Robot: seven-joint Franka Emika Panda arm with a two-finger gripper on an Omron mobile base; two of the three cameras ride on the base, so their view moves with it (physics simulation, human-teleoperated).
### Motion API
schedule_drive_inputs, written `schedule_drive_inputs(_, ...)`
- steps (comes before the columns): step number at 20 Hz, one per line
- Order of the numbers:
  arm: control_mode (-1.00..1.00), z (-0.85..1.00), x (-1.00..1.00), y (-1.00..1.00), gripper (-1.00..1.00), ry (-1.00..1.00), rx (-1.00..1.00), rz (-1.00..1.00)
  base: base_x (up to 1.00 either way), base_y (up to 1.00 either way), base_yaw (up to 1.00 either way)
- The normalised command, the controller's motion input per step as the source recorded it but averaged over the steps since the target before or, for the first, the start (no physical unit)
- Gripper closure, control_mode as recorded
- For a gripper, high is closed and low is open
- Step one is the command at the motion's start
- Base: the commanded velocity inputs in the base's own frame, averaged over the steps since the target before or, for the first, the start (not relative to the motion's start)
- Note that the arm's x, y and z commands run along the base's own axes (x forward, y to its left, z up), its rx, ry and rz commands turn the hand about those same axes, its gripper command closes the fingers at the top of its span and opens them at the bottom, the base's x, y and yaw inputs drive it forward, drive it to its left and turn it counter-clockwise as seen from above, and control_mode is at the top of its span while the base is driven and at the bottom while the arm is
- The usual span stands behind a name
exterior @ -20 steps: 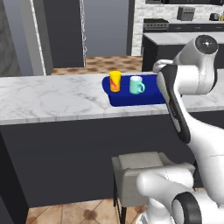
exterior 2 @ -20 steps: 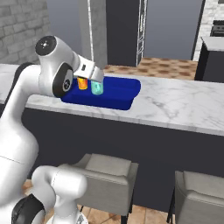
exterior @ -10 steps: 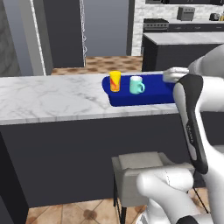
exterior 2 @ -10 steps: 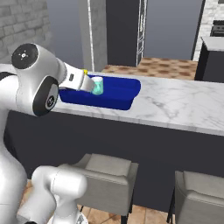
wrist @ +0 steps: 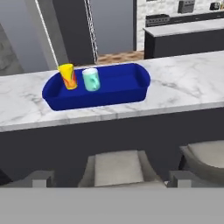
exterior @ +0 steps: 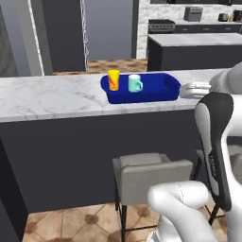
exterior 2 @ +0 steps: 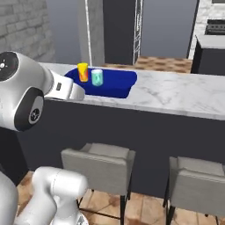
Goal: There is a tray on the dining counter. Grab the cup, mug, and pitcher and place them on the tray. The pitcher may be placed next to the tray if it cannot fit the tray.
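Note:
The dark blue tray (exterior: 160, 97) (exterior 2: 119, 90) (wrist: 118, 98) lies on the marble dining counter (exterior: 47, 99) (wrist: 183, 83). The yellow cup (exterior: 113, 79) (exterior 2: 82, 72) (wrist: 67, 76) and the teal mug (exterior: 135, 83) (exterior 2: 96, 77) (wrist: 91, 79) stand upright side by side in the tray's left end. My gripper (exterior: 185, 90) (exterior 2: 79, 93) hangs in front of the counter edge by the tray's right end, back from it, open and holding nothing. The pitcher is out of view.
Grey stools (exterior: 151, 175) (exterior 2: 99, 160) (exterior 2: 197, 180) stand under the counter's near side, below my hand. Behind the counter is a dark kitchen island (exterior: 194, 47) and a tiled floor passage. The tray's right half is bare.
My arm has drawn back from over the tray toward the base, so the hand now sits off the counter's near edge. Cup and mug have not moved.

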Motion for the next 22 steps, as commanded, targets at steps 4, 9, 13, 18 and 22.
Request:
schedule_drive_inputs(4,1.0,0.0,0.0,0.0,-1.0,0.0,0.0,0.0,-1.0,-0.94,-0.19)
schedule_drive_inputs(9,1.0,0.0,0.0,0.0,-1.0,0.0,0.0,0.0,-0.28,-1.0,-0.24)
schedule_drive_inputs(13,1.0,0.0,0.0,0.0,-1.0,0.0,0.0,0.0,0.08,-1.0,-0.12)
schedule_drive_inputs(18,1.0,0.0,0.0,0.0,-1.0,0.0,0.0,0.0,0.22,-1.0,-0.01)
schedule_drive_inputs(22,1.0,0.0,0.0,0.0,-1.0,0.0,0.0,0.0,0.19,-1.0,0.0)
